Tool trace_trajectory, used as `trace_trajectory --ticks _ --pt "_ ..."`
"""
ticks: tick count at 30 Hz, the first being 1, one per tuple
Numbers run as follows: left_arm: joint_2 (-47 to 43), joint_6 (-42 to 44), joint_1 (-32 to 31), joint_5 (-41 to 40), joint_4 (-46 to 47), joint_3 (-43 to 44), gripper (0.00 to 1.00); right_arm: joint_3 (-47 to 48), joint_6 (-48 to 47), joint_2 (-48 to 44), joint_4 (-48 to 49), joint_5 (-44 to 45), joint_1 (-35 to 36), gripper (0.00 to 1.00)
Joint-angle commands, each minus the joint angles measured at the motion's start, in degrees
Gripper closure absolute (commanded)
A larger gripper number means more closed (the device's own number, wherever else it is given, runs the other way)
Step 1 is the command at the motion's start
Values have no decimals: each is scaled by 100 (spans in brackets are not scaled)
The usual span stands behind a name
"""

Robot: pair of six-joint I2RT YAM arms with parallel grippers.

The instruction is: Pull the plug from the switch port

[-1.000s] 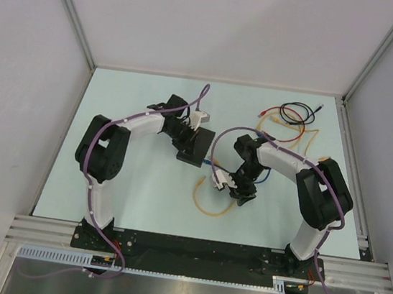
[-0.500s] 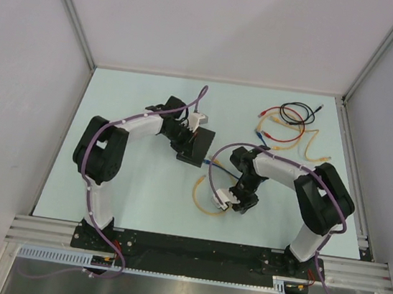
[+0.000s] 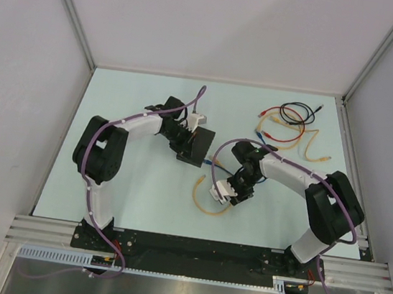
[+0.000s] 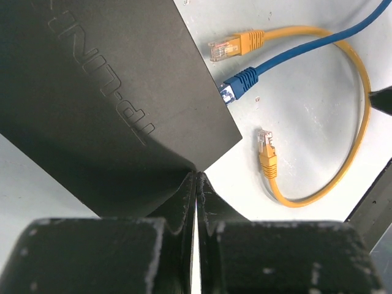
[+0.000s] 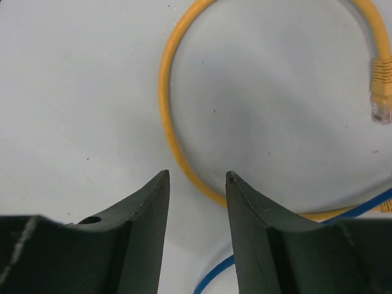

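The switch (image 3: 196,147) is a flat black box with raised lettering (image 4: 110,92). My left gripper (image 3: 185,136) is shut, and its tips (image 4: 197,176) meet at the switch's near corner with nothing between them. The blue plug (image 4: 236,84) lies at the switch's edge, its clear tip showing outside the box. My right gripper (image 3: 222,191) hangs open (image 5: 196,177) over the table, above a yellow cable loop (image 5: 171,110) and a stretch of the blue cable (image 5: 214,275). It holds nothing.
Two yellow plugs (image 4: 236,45) (image 4: 267,156) lie near the switch. Black (image 3: 299,108), red (image 3: 279,136) and yellow (image 3: 314,144) cables are scattered at the back right. Grey walls enclose the table, and a metal rail (image 3: 190,248) runs along its near edge.
My right gripper shifted only slightly and stands over the yellow loop. The left gripper and the switch stayed put.
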Motion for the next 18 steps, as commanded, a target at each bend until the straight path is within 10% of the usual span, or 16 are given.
trace_trajectory --ticks 1,6,8,10,18 --pt "-199 6 35 -131 -137 -44 97 78 -379 476 182 70 93 53" --pt "-314 41 35 -148 -58 -255 97 78 -801 784 -474 396 76 60" --pt "-305 32 35 -148 -32 -282 97 87 -723 794 -713 441 67 91" --pt "-261 -3 44 -104 -31 -273 97 87 -626 410 -1152 125 -55 100" --pt "152 -205 114 159 4 174 96 422 -12 -691 -3509 61 -460 100"
